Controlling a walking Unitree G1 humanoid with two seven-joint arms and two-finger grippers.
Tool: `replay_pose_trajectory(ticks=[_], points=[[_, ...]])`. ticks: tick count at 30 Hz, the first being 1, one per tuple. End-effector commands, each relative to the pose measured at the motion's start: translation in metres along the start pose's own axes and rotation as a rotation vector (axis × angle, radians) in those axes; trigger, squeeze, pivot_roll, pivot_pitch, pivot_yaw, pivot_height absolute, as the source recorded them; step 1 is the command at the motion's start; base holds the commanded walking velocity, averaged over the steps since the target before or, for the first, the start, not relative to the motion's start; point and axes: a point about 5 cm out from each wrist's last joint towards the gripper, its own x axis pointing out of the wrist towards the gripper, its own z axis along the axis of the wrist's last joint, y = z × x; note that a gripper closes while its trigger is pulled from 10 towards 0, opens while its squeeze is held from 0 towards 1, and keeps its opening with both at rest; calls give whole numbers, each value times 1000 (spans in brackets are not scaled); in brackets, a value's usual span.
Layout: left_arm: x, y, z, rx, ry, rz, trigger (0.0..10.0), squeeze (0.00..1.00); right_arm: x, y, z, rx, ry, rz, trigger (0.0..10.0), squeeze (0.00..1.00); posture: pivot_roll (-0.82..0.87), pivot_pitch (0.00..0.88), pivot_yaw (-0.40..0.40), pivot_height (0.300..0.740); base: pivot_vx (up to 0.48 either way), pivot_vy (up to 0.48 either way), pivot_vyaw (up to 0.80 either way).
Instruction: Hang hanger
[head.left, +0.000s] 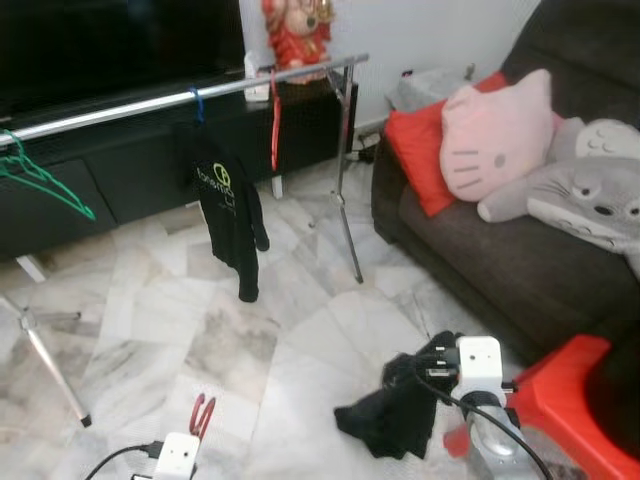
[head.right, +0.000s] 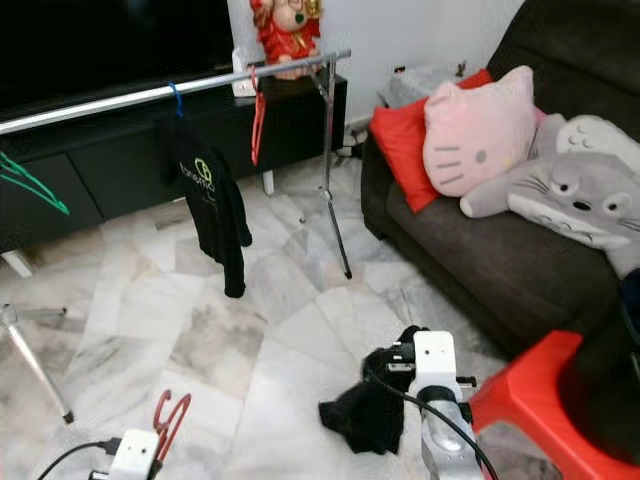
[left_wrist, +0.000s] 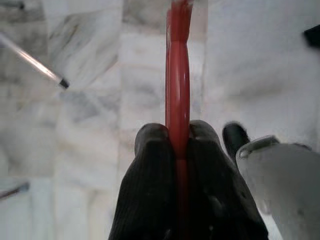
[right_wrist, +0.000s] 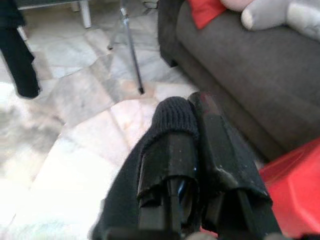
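Note:
My left gripper is shut on a red hanger, low at the near left over the marble floor. The hanger's hook sticks up in front of the wrist. My right gripper is shut on a black garment that droops from it just above the floor at the near right. Across the back runs a silver clothes rail. On it hang a black t-shirt on a blue hanger, another red hanger and a green hanger at the far left.
A dark sofa with a red cushion and plush pillows fills the right. A red stool stands at the near right. The rail's thin legs and a left tripod leg stand on the floor. A black TV cabinet lies behind.

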Motion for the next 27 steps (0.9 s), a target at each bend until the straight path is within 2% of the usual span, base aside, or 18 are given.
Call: replay_pose_trajectory(ticks=[1, 4, 22, 27], points=[[-1, -1, -4, -5, 16, -6, 10000, 0, 4, -1, 11, 6, -42, 3, 10000, 0, -112, 0, 23, 740, -296, 0, 0], [-1, -1, -3, -3, 13, -8, 10000, 0, 5, 0, 12, -12, -33, 13, 10000, 0, -114, 0, 25, 740, -295, 0, 0], [4, -6, 11, -11, -29, -40, 10000, 0, 10, 5, 23, -46, -56, 57, 10000, 0, -106, 0, 20, 740, 0, 0, 0], [10, -8, 32, -7, -109, -108, 10000, 0, 13, 5, 27, -81, -49, 65, 10000, 0, -103, 0, 17, 740, 0, 0, 0]])
